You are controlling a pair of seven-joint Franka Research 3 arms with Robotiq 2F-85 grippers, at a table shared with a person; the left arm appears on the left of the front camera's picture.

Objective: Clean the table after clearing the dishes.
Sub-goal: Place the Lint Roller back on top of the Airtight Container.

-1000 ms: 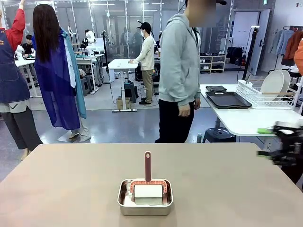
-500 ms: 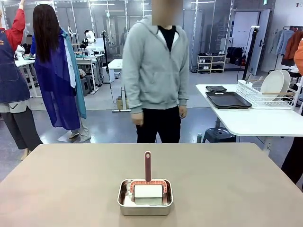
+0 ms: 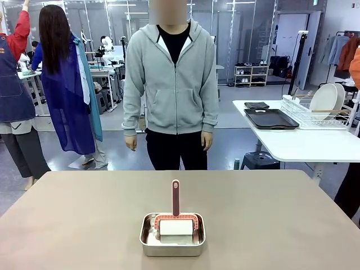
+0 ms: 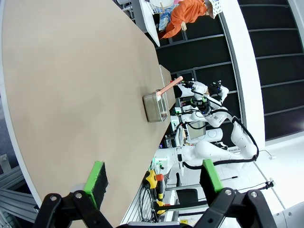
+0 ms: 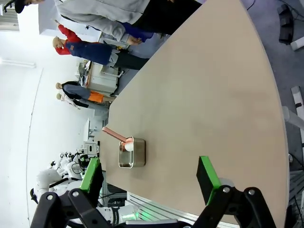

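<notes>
We see the roller's handle upright mid-desk, both tools (left tool, right tool) wide open, empty, about equally near.

Readable text: none on any surface in these views.
Labels or brands: none legible.
Numbers or signs: none legible; background items are too small to make out.

Colours, desk scene
Taupe matte desk; steel pan, pink-handled white roller; person's grey hoodie.
</notes>
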